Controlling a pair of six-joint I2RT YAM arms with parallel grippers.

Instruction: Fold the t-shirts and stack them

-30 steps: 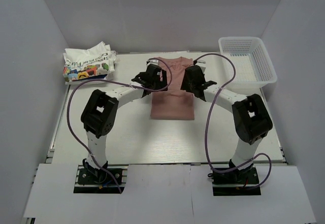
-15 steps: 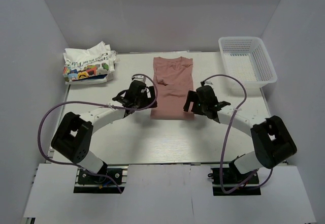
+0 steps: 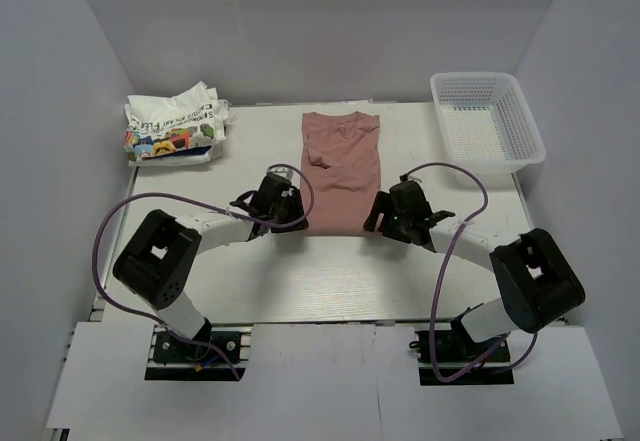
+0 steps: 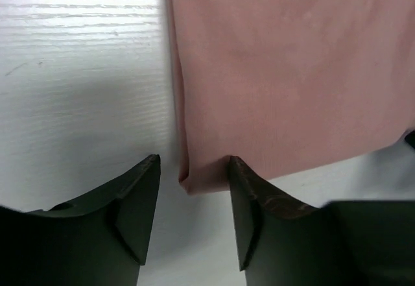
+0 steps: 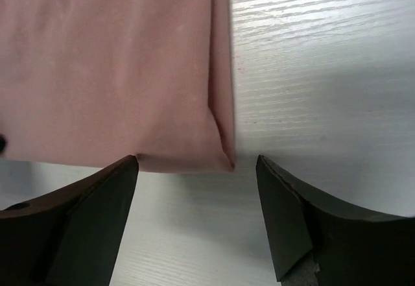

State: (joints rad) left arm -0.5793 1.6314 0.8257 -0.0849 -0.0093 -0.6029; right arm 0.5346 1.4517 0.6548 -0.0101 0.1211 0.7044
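Note:
The dusty-pink t-shirt [image 3: 340, 171] lies folded into a long strip in the middle of the table, collar at the far end. My left gripper [image 3: 292, 219] is open just before its near left corner [image 4: 191, 181], the corner between the fingers. My right gripper [image 3: 378, 219] is open wide just before its near right corner [image 5: 224, 159]. The white t-shirt [image 3: 175, 126] with colourful print lies crumpled at the far left of the table.
A white mesh basket [image 3: 488, 119] stands at the far right corner. The white table [image 3: 330, 281] has walls on the left, right and back. Purple cables loop from both arms over the table.
Both arms have drawn back from the shirt's middle to its near end and lowered. Both grippers now sit at the near corners, open.

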